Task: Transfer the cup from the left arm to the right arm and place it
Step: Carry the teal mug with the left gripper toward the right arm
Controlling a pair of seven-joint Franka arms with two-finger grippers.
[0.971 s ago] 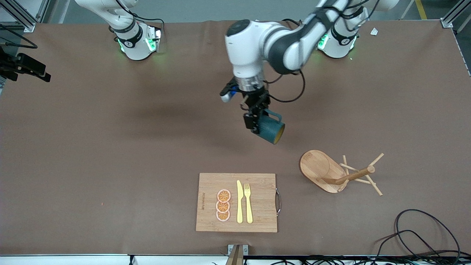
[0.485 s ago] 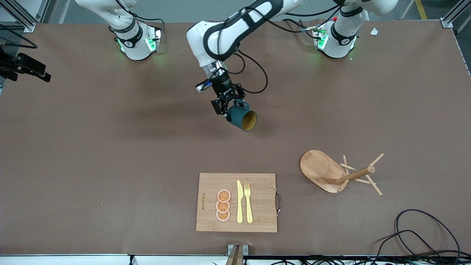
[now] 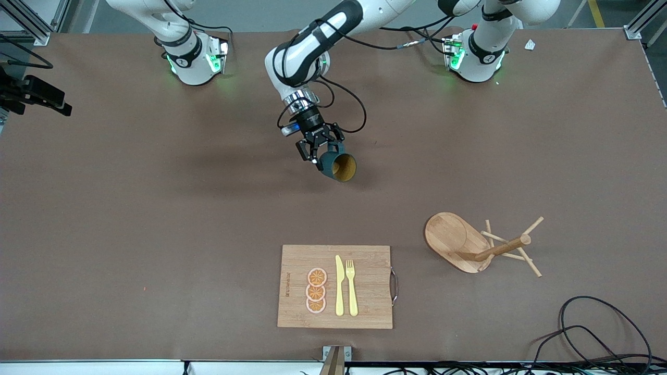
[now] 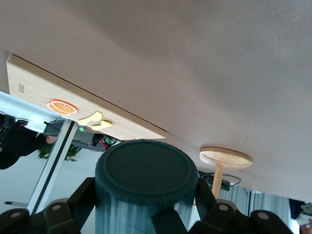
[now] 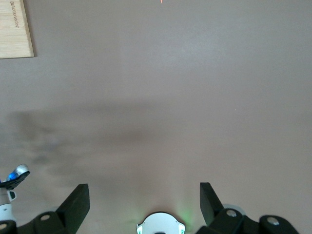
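The cup (image 3: 338, 166) is hanging in the air over the bare middle of the table (image 3: 130, 208), tilted, with its tan mouth turning toward the front camera. The left gripper (image 3: 317, 148) is clamping its fingers on the ribbed side, near the base (the wrist view shows the dark bottom between them).

For a good hand-over, I think the left arm should be keeping the cup steady and offering a free part, the rim or the handle. The right gripper (image 5: 145, 202) is waiting high with fingers wide apart.

Nearer the camera, the board (image 3: 365, 286) is carrying a knife (image 3: 339, 285), a fork (image 3: 351, 286) and orange slices (image 3: 316, 290). The peg stand (image 3: 469, 245) is standing upright toward the left arm's end, and cables (image 3: 599, 333) are curling at the table's corner.
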